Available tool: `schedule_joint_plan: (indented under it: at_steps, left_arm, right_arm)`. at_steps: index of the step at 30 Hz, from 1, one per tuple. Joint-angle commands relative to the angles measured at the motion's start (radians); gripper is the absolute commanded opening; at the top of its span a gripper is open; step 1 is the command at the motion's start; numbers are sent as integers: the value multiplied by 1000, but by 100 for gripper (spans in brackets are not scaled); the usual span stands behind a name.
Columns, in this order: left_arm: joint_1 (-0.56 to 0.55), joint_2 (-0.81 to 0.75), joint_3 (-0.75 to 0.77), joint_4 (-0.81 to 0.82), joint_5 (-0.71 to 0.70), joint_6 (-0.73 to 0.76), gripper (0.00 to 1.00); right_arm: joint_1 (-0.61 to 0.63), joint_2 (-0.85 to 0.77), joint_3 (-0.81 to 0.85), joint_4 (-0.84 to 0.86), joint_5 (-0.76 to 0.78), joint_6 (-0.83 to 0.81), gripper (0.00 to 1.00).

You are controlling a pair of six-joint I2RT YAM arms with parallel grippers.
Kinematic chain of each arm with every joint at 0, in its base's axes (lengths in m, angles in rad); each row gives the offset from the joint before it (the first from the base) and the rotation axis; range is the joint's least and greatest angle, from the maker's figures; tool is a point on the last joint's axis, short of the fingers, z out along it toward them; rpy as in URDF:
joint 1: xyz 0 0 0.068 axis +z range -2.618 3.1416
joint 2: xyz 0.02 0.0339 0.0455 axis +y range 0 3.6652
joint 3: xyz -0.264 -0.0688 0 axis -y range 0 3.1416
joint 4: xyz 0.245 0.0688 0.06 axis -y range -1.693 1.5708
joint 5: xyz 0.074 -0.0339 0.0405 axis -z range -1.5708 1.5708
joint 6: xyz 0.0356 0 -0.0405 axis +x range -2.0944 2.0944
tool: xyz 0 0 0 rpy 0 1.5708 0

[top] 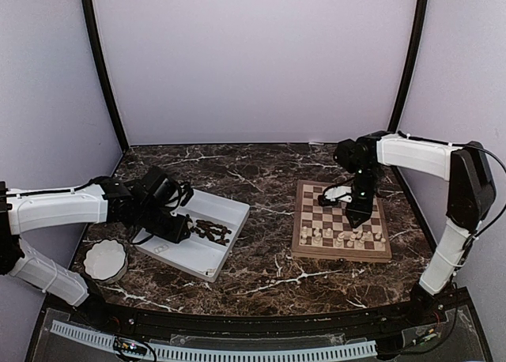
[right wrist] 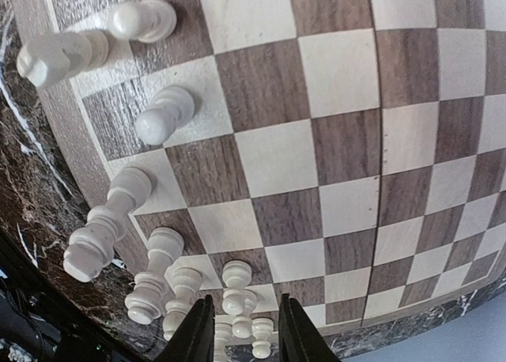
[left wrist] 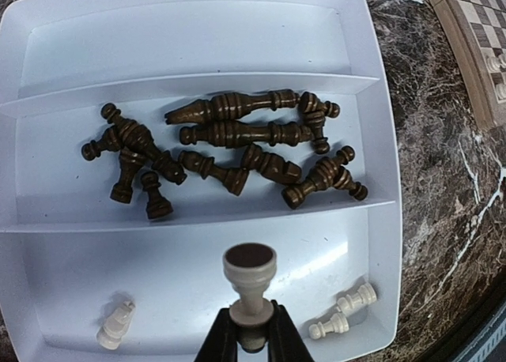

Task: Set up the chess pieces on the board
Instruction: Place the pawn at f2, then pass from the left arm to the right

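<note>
Now your left jaws are squeezing shut on a pale cream wooden chess piece, holding it over the white plastic tray where dark brown wooden chess pieces are lying. Your right jaws are standing a little open and empty above the square checked wooden chessboard.

1. You have no text, number, brand or sign that can be read in any of the three views.
2. The board shows you only plain checks and a bare border, with no legible marks.
3. The white tray carries no lettering you can make out.
</note>
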Motion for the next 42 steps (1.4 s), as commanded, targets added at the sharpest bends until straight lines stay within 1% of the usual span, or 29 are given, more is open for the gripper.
schedule_joint_plan:
  at_steps: [1,2,3,5,6,9,10,11,14,18,22,26,29,37,42]
  left_arm:
    - [6,-12,4,61,167,74,9]
    - [6,-12,6,73,197,94,9]
    - [7,-8,14,78,258,103,9]
    - [6,1,30,81,332,122,9]
    - [6,4,42,82,357,133,9]
    - [5,21,71,82,478,154,9]
    - [5,26,86,82,506,157,9]
    - [6,39,93,83,567,162,9]
    - [6,74,128,84,692,163,10]
    - [6,126,152,104,814,132,11]
    - [5,137,157,159,919,81,11]
    - [6,143,154,210,997,27,11]
    - [7,145,151,233,1017,-2,12]
    - [6,166,148,241,1074,-15,12]
    - [5,166,151,240,1100,-13,12]
  right_arm:
    - [-13,-33,94,-7,-71,-7,30]
    - [-13,-38,117,-2,-98,-20,31]
    - [-12,-42,153,-2,-132,-40,32]
    - [1,-52,212,-32,-236,-108,35]
    - [18,-61,240,-43,-299,-130,37]
    - [109,-88,298,-15,-364,-154,41]
    - [145,-92,309,7,-360,-157,42]
    - [185,-93,317,40,-344,-158,42]
    - [312,-89,334,120,-285,-158,42]
    - [431,-67,368,196,-259,-158,42]
    - [534,-31,396,229,-222,-169,44]
    - [612,-4,389,256,-174,-181,45]
    - [646,14,380,274,-152,-181,46]
    - [716,77,391,327,-87,-178,47]
    - [745,100,398,321,-84,-195,44]
